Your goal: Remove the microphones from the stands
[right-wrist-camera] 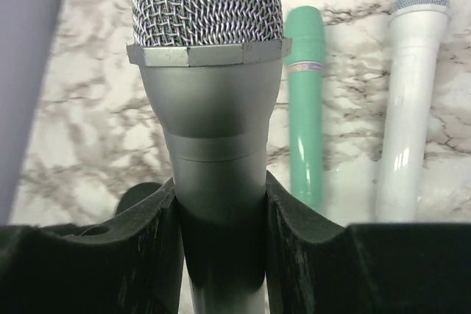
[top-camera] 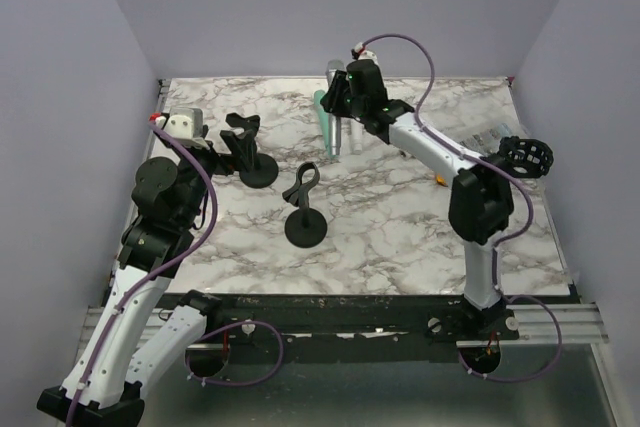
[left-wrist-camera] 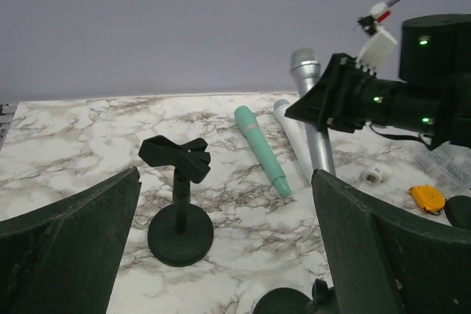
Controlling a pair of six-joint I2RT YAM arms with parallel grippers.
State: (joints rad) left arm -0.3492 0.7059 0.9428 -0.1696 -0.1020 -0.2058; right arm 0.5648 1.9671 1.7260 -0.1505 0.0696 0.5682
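Observation:
My right gripper [top-camera: 345,97] is shut on a silver microphone [top-camera: 335,71] and holds it off the table near the far wall, mesh head up. In the right wrist view the fingers [right-wrist-camera: 305,248] clamp its body [right-wrist-camera: 210,108] below the head. It also shows in the left wrist view [left-wrist-camera: 305,71]. Two black stands [top-camera: 252,152] [top-camera: 305,212] stand on the table with empty clips. Both show in the left wrist view [left-wrist-camera: 179,204]. My left gripper [top-camera: 215,147] is open and empty [left-wrist-camera: 224,255], near the left stand.
A green microphone [top-camera: 322,115] [right-wrist-camera: 305,108] and a white one [top-camera: 337,139] [right-wrist-camera: 412,101] lie side by side under the right gripper. A small yellow object [left-wrist-camera: 427,196] and a black round part [top-camera: 527,155] sit at the right. Walls close three sides.

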